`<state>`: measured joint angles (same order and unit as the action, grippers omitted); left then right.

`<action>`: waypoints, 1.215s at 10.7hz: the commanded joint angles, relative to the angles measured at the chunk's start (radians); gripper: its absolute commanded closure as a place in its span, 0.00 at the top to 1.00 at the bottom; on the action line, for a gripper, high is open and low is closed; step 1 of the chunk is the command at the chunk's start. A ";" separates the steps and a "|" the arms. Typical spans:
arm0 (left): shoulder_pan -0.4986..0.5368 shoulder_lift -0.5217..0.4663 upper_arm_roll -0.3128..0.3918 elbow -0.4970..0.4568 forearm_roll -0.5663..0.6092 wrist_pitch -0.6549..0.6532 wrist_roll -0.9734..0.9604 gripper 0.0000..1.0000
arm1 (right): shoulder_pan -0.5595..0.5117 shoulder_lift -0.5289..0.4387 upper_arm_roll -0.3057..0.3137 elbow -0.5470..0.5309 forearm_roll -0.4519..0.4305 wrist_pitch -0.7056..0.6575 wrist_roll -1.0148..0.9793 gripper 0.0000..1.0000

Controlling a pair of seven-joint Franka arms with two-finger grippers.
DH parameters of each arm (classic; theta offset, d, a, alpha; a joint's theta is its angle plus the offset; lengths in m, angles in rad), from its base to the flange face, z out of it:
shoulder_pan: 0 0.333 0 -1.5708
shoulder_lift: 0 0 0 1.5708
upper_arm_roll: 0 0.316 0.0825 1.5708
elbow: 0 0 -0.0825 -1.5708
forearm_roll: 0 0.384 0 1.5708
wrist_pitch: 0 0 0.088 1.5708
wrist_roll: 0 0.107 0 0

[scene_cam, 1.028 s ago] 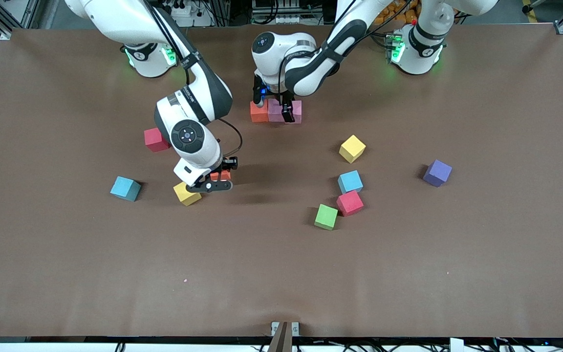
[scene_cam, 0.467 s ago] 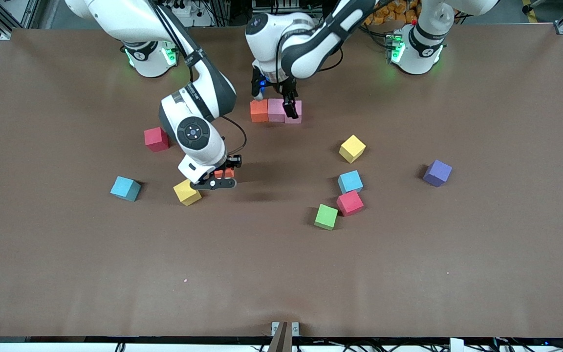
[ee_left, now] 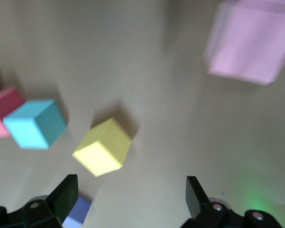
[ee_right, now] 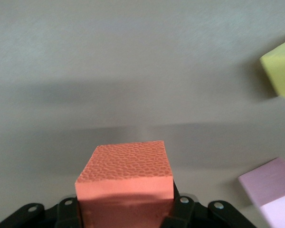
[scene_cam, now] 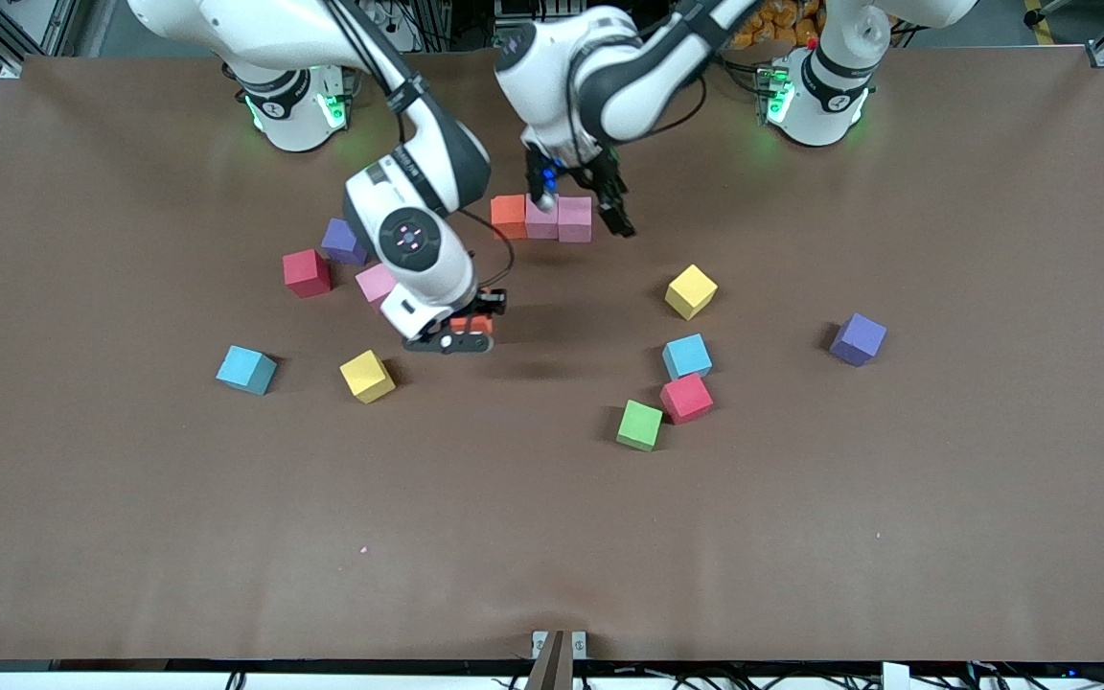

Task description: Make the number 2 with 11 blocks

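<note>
Three blocks form a row near the robots' bases: orange (scene_cam: pixel 508 216), pink (scene_cam: pixel 541 218), pink (scene_cam: pixel 574 218). My left gripper (scene_cam: pixel 579 206) hovers open over the row's pink end with nothing between its fingers; in the left wrist view that gripper (ee_left: pixel 130 199) looks down on a yellow block (ee_left: pixel 103 147) and a pink block (ee_left: pixel 249 40). My right gripper (scene_cam: pixel 461 331) is shut on a second orange block (scene_cam: pixel 471 324), held above bare table closer to the front camera than the row. The right wrist view shows the orange block (ee_right: pixel 126 183) filling the jaws.
Loose blocks lie around. Toward the right arm's end are red (scene_cam: pixel 307 272), purple (scene_cam: pixel 344 241), pink (scene_cam: pixel 377 284), blue (scene_cam: pixel 246 369) and yellow (scene_cam: pixel 367 375). Toward the left arm's end are yellow (scene_cam: pixel 691 291), blue (scene_cam: pixel 686 356), red-pink (scene_cam: pixel 685 398), green (scene_cam: pixel 639 425) and purple (scene_cam: pixel 858 338).
The right gripper has carried the orange block away from the yellow block toward the row. The left gripper has lifted off the end pink block and drifted toward the left arm's end.
</note>
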<state>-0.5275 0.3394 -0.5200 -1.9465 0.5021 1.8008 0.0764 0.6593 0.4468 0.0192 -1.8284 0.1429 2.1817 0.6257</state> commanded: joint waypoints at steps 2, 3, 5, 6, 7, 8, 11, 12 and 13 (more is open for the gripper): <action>0.177 -0.031 0.008 -0.014 0.016 -0.009 0.133 1.00 | 0.115 0.059 -0.004 0.072 0.015 0.027 0.158 0.30; 0.184 -0.031 0.046 -0.011 0.019 -0.009 0.134 1.00 | 0.138 0.070 -0.004 0.086 0.015 0.027 0.182 0.30; 0.220 -0.005 0.132 0.053 0.027 0.006 0.149 1.00 | 0.183 0.075 -0.005 0.080 0.015 0.029 0.193 0.30; 0.277 0.028 0.150 0.108 0.044 0.052 0.204 1.00 | 0.206 0.085 -0.005 0.081 0.014 0.032 0.231 0.30; 0.334 0.076 0.152 0.189 0.033 0.058 0.227 1.00 | 0.227 0.098 -0.005 0.083 0.011 0.050 0.259 0.30; 0.340 0.108 0.155 0.257 0.024 0.054 0.224 1.00 | 0.238 0.110 -0.005 0.083 0.011 0.075 0.276 0.30; 0.369 0.142 0.173 0.320 -0.008 0.060 0.203 1.00 | 0.263 0.145 -0.005 0.083 0.011 0.111 0.289 0.30; 0.395 0.174 0.173 0.368 -0.063 0.064 0.204 1.00 | 0.275 0.153 -0.005 0.083 0.011 0.131 0.289 0.30; 0.412 0.194 0.173 0.406 -0.173 0.064 0.204 1.00 | 0.283 0.165 -0.005 0.083 0.012 0.145 0.302 0.30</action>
<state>-0.1444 0.4840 -0.3444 -1.6256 0.4335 1.8719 0.2752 0.9187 0.5872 0.0215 -1.7667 0.1447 2.3110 0.8982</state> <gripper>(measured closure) 0.000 0.410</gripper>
